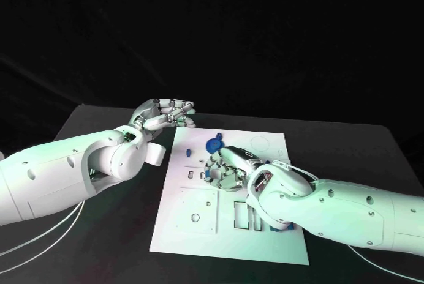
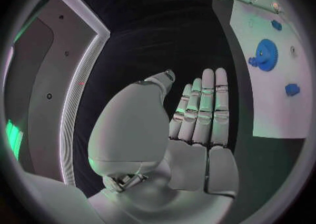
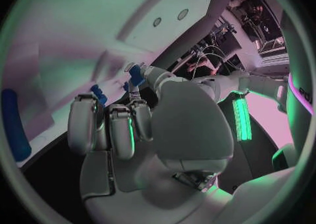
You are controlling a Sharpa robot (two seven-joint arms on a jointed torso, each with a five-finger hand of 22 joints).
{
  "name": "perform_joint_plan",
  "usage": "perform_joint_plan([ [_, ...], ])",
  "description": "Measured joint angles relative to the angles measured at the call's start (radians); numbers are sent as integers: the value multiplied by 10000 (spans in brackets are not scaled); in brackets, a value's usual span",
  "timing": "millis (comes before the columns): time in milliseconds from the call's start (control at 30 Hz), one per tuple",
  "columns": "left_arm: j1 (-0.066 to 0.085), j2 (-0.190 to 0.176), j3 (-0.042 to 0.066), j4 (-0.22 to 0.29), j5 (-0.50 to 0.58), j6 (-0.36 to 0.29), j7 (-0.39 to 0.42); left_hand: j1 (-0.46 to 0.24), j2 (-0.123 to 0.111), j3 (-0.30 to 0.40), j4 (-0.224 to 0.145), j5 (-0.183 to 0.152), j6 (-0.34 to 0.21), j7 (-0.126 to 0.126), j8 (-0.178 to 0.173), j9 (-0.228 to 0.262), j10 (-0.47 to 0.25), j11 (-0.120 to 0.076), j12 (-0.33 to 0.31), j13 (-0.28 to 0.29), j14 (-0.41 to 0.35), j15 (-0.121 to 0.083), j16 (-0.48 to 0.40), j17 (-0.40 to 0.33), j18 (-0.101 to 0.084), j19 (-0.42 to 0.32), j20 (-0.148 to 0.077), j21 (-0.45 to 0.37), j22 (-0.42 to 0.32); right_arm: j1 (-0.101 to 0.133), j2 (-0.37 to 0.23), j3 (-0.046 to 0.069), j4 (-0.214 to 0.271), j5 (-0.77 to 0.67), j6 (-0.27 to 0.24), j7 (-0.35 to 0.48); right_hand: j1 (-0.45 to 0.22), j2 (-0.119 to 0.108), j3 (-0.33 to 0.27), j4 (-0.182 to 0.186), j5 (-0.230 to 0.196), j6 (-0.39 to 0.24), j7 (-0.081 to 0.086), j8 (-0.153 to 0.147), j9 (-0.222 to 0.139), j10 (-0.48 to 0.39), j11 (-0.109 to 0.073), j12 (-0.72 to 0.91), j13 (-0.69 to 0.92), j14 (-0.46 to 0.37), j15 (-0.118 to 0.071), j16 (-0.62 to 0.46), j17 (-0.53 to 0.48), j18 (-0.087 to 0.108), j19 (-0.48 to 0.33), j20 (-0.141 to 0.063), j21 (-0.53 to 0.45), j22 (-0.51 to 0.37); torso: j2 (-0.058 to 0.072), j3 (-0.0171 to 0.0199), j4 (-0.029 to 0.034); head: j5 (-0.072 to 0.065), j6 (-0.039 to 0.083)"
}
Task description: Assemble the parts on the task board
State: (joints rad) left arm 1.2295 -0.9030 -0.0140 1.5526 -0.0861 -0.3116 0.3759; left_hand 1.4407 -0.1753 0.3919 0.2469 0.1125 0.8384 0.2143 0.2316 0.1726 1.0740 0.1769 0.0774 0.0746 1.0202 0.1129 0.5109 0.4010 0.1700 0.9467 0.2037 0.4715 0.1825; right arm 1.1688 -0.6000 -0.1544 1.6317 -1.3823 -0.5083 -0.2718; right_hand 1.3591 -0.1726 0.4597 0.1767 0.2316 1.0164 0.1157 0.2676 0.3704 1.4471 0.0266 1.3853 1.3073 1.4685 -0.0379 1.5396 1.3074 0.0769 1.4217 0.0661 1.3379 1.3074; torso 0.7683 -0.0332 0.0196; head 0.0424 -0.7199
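Meanwhile, working over the white board

Lying flat on the desk (image 1: 353, 143), white board (image 1: 265, 235). Hovering over its middle, right hand (image 1: 228, 169), fingers (image 3: 121, 129) curled, grip impossible to tell. Waiting off the far corner, left hand (image 1: 163, 115), fingers (image 2: 207, 108) straight, holding nothing. Sitting near the far edge, blue gear (image 1: 214, 144).

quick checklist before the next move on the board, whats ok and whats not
1. Left hand free of parts: ok; its fingers lie straight and together, holding nothing, beside the task board.
2. Left hand clear of the board: ok, it sits off the far left corner.
3. Right hand over the board: ok, it is above the middle.
4. Right hand's grasp: cannot tell; something blue shows at its fingertips, but whether it is held is unclear.
5. Blue gear on the board: ok, it lies just beyond the right hand.
6. Small blue part near the left edge: ok, untouched.
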Motion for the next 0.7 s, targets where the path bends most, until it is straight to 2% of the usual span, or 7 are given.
perform_joint_plan([
  [467, 2, -29, 0, 8, 0, 24, -33, 0, 0, 0, 0, 0, 0, 0, 0, -2, 0, 0, 0, -1, 0, 0, 0, -1, 0, 0, 1, 0, -1, -47, 33, -1, -88, -596, 3, -234, -146, -66, -1, 0, -19, -17, -17, 155, 2, 0, 0, 0, -1, 0, 1, 0, 0, 0, 0, 0, 0, 7, -20, -11, 10, -15, -55],
  [533, 2, -32, 0, 8, 0, 27, -36, 0, 0, 0, 0, 0, 0, 0, 0, -2, 0, 0, 0, -1, 0, 0, 0, -2, 1, 0, 1, 0, -1, -54, 53, -1, -117, -662, 8, -261, -197, -118, -1, 0, -19, -17, -17, 269, 3, 0, 0, 0, -1, 0, 1, 0, -1, 0, 0, 0, 0, 7, -21, -11, 9, -15, -56],
  [700, 2, -41, 0, 18, 0, 36, -45, 0, 0, 0, 0, 0, 0, 0, 0, -3, 0, 0, 0, -2, 1, 0, 0, -2, 0, 1, 1, 0, -1, -90, 106, -2, -198, -793, 13, -297, -197, -118, -1, -1, -20, -17, -17, 270, 4, -1, 0, 0, 8, -1, 1, 0, -1, 0, 0, 0, 0, 7, -21, -11, 10, -3, -71],
])
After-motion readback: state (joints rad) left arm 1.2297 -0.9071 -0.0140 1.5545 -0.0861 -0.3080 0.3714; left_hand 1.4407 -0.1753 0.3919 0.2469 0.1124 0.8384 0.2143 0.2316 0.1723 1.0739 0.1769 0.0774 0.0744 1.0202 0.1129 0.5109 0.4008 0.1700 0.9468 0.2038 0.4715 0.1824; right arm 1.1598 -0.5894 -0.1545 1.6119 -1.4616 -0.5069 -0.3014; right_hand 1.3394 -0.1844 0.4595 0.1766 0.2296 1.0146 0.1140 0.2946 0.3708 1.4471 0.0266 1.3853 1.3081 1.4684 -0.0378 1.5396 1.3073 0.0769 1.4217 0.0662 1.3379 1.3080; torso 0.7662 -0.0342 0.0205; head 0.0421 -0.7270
